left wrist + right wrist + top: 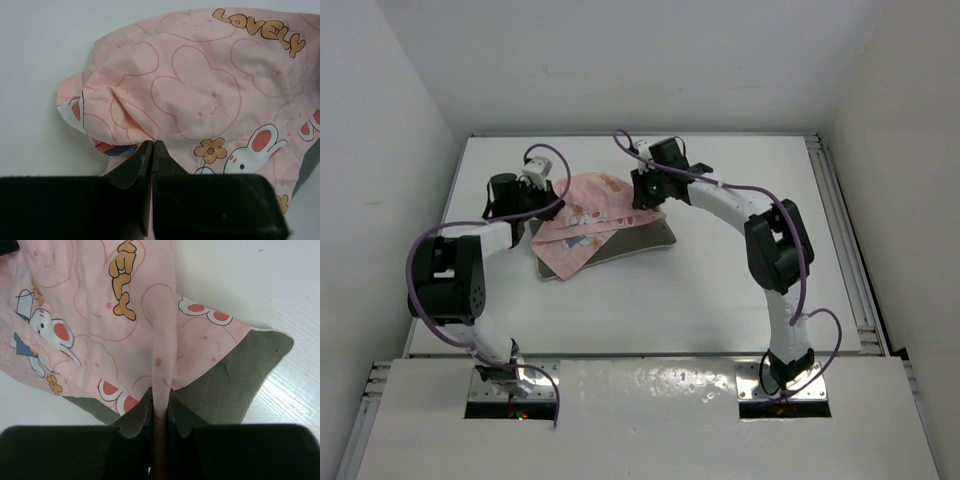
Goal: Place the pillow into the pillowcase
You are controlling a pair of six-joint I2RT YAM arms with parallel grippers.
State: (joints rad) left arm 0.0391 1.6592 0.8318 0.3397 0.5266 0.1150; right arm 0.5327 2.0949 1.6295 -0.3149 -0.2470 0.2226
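The pink printed pillowcase (pixel 585 215) lies bunched over the far left part of the grey-olive pillow (pixel 640 240) on the white table. My left gripper (pixel 528 196) is at the pillowcase's left edge, shut on a fold of the pink cloth (pixel 150 100). My right gripper (pixel 645 192) is at the pillowcase's far right edge, shut on a raised ridge of pink cloth (pixel 162 350). In the right wrist view the pillow's grey corner (pixel 240 375) sticks out from under the pillowcase. Most of the pillow's left part is hidden under the cloth.
The white table (pixel 650 310) has a raised rail along its right side (pixel 845 240). White walls close in on the far side and both flanks. Purple cables loop along both arms.
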